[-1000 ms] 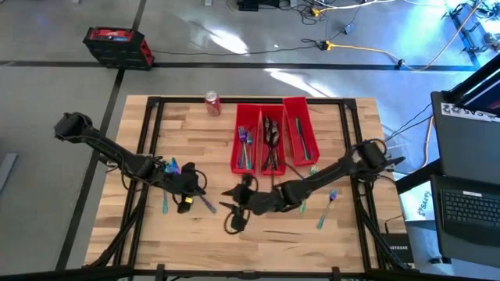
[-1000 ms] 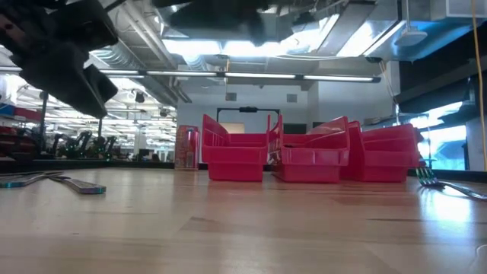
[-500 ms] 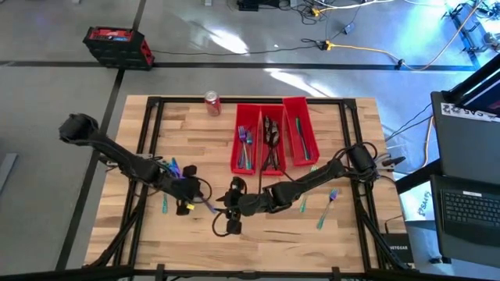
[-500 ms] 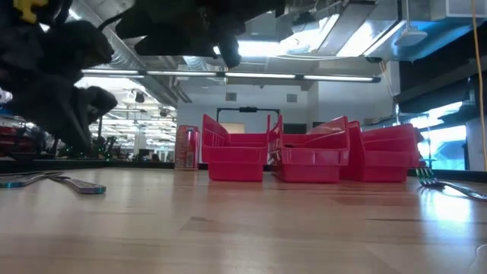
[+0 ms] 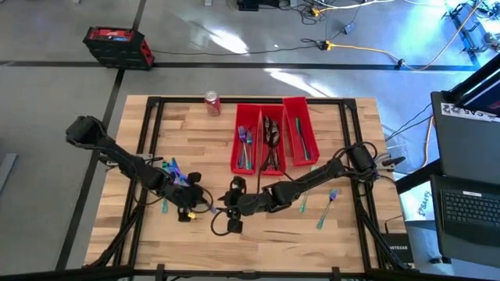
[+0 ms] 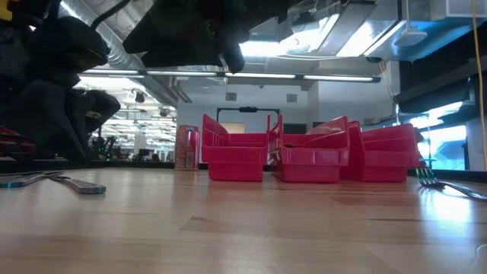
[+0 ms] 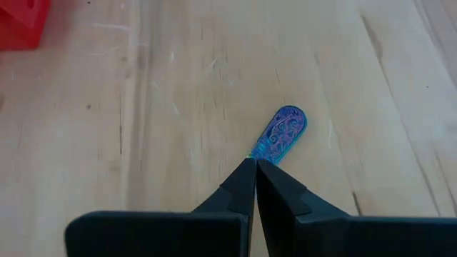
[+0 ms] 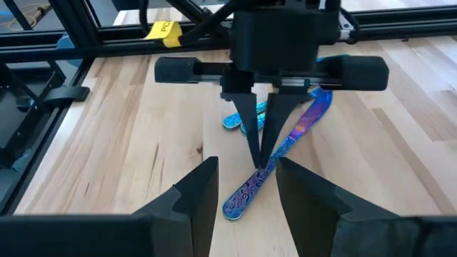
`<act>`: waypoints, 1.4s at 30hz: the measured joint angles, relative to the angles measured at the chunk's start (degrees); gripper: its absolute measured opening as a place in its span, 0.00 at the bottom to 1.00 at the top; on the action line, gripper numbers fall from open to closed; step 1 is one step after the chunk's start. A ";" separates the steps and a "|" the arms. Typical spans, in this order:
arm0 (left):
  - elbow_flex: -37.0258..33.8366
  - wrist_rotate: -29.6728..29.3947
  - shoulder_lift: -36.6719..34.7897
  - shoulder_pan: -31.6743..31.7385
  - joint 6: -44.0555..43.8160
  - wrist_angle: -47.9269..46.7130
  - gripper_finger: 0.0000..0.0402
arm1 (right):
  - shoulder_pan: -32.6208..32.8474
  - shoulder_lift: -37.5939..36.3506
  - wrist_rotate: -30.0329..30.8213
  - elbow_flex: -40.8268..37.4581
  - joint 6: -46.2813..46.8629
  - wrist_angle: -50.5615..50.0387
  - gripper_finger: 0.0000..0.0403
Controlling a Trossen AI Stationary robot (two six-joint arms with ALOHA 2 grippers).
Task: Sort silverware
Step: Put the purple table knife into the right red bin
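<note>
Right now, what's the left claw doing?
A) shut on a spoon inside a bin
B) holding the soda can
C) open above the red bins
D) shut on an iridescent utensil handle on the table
D: the left claw has its fingers pinched together on the iridescent utensil lying on the wooden table, facing the right claw.

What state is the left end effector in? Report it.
Shut. The left end effector has its fingertips pressed together on the iridescent utensil, whose patterned handle sticks out beyond the tips over the table.

We can read a little text; the yellow tag (image 8: 163, 29) bears letters, something like 'PC'.
</note>
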 joint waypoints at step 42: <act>1.38 0.33 5.18 0.54 5.86 2.69 0.00 | -1.12 -11.75 7.01 -0.02 0.88 -18.81 0.31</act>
